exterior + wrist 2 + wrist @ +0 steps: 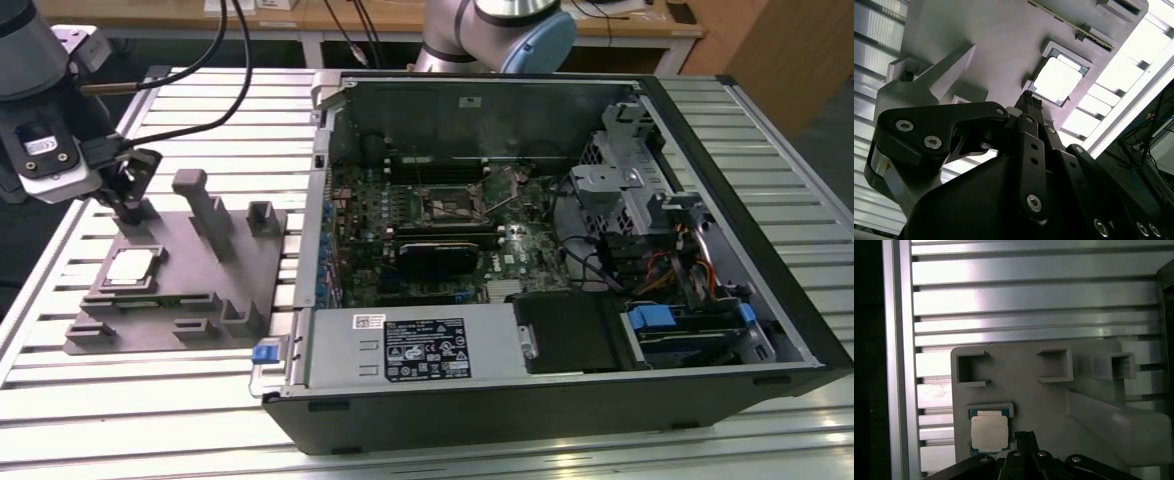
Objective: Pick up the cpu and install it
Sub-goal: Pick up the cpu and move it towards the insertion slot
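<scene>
Gripper (pixel 134 210) is hanging tip-down over the grey fixture block (pixel 187 278) at the exterior view's left. The arm (pixel 34 90) is entering from that view's upper left corner, w/ black cables (pixel 220 60) trailing off it. In the second wrist view the gripper (pixel 1030 97) is showing its 2 fingers (pixel 1026 105) side by side. They appear to be pressed together w/ nothing between them, though the seam is thin and dark. The first wrist view is giving the same reading at the tips (pixel 1025 436).

The cpu (pixel 131 266) is lying flat, silvery top up, in a shallow square pocket of the fixture block, approx. at the block's end toward the exterior view's left. In both wrist views the cpu (pixel 1056 80) (pixel 989 435) is sitting just beside the fingertips, not between them. No contact betw. gripper and cpu is showing.

The fixture block (pixel 1044 395) is carrying several upright posts and open-sided pockets besides the cpu pocket. It is resting on a slatted aluminium table (pixel 134 400).

To the exterior view's right of the block, 1 open pc case (pixel 441 425) is lying on its side. Its motherboard (pixel 360 225) is facing up, w/ a black socket frame (pixel 447 205) at mid-board. The cpu is sitting well apart from that socket, outside the case.
</scene>
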`<state>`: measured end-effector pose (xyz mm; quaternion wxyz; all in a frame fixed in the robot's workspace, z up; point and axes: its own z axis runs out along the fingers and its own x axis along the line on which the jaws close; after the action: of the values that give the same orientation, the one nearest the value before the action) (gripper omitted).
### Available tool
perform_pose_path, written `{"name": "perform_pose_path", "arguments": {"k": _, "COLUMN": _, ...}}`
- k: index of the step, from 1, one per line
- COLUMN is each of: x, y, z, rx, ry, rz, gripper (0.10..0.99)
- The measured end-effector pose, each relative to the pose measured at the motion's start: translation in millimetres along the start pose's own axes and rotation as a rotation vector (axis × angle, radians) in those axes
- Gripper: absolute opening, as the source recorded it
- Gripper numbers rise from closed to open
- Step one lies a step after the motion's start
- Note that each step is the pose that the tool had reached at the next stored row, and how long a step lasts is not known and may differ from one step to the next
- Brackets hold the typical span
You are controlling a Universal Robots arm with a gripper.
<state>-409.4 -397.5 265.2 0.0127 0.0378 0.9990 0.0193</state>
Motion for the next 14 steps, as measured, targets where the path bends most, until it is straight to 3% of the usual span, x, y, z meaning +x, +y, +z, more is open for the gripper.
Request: {"name": "perform_pose_path", "arguments": {"k": 14, "x": 2.3, "y": -0.5, "z": 8.6, "rx": 0.003, "ry": -0.0002, "rz": 0.000, "gripper": 0.106}}
